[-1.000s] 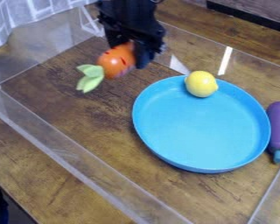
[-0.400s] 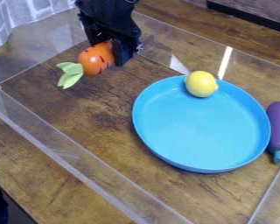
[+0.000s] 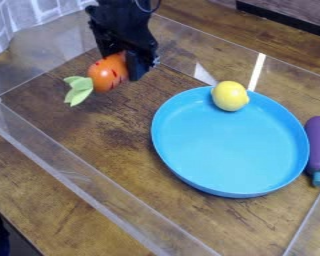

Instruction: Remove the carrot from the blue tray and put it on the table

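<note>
Upper left of the frame, and there's the black gripper (image 3: 124, 68), coming down steeply from the top edge, its dark body angled a touch toward the left. The jaws are clamped partway on the carrot (image 3: 105, 72), one black finger showing on the carrot's right side, the other side hidden behind it.

The carrot itself: stubby, bright orange with darker ridges, lying tilted in the grip with its light green leaves (image 3: 79, 90) hanging down and to the left. It's well clear of the blue tray (image 3: 230, 150), off to the tray's upper left, over bare wood. Whether the leaves touch the tabletop I cannot tell from this angle.

The blue tray sits right of centre, round, bright, raised rim all the way round. A yellow lemon (image 3: 230, 95) rests inside near its upper rim. Just outside the tray's right edge, a purple eggplant (image 3: 318, 148) lies on the wood, green stem end toward the bottom.

The table (image 3: 83, 160) is dark brown wood grain, with clear acrylic walls (image 3: 49, 135) running along its edges and catching pale reflections. Beyond the walls, top right, only dark blurred shapes.
</note>
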{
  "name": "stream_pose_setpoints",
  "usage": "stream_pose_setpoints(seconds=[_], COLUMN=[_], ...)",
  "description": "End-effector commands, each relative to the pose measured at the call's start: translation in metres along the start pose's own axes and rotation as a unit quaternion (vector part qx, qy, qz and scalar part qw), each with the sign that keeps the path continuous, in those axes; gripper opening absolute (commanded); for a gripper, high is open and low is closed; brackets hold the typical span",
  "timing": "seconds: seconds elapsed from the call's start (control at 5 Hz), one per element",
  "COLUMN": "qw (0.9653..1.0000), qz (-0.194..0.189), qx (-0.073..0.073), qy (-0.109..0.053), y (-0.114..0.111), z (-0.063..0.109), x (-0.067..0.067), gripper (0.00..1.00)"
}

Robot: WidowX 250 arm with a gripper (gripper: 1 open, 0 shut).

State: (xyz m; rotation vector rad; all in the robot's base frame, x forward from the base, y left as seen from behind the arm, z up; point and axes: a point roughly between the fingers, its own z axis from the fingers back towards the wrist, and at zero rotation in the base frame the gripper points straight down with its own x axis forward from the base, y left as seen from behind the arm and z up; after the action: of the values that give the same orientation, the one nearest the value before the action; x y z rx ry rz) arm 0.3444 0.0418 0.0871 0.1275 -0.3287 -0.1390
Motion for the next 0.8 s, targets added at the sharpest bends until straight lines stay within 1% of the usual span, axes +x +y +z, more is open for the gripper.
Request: stream_pose_setpoints(seconds=[0.0,0.4,0.6], qw=[0.9998,0.9998,0.9998], qz=[0.006,-0.005,-0.012], qx=[0.011,0.016,0.018], qy=[-0.014,-0.006,-0.005], y=[0.013,0.015,0.014], z=[0.001,-0.015,-0.02], x=[0.003,0.001,0.003], gripper=[0.0,0.0,0.0])
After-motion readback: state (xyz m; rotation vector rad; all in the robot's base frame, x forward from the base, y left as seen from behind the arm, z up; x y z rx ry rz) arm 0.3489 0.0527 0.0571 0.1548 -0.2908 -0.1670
